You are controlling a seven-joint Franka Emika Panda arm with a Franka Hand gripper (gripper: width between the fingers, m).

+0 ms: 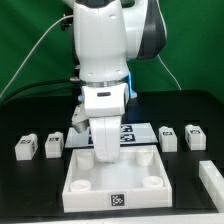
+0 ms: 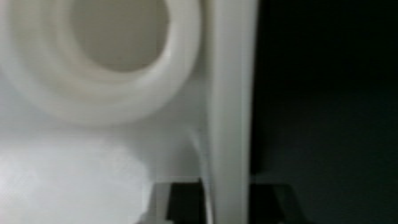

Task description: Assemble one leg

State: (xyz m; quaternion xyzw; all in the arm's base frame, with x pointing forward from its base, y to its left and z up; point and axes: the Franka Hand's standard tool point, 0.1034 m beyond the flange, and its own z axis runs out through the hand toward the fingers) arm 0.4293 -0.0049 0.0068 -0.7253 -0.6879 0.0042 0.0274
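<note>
The large white square plate (image 1: 120, 178) with round corner sockets lies at the front middle of the table. My gripper (image 1: 104, 143) reaches down onto its far edge, towards the exterior view's left. In the wrist view, the plate (image 2: 71, 150) fills the left of the picture with one round socket (image 2: 107, 40). Its thin edge wall runs straight between my gripper's (image 2: 226, 205) two dark pads, which sit against both of its sides. Two legs (image 1: 27, 147) (image 1: 54, 145) stand left of the plate. Two more legs (image 1: 168, 137) (image 1: 196, 135) stand right of it. All are apart from the gripper.
The marker board (image 1: 140, 132) lies flat just behind the plate, partly hidden by the arm. Another white block (image 1: 212, 178) sits at the exterior view's right edge. A green backdrop closes off the back, and a dark cable crosses it at the left.
</note>
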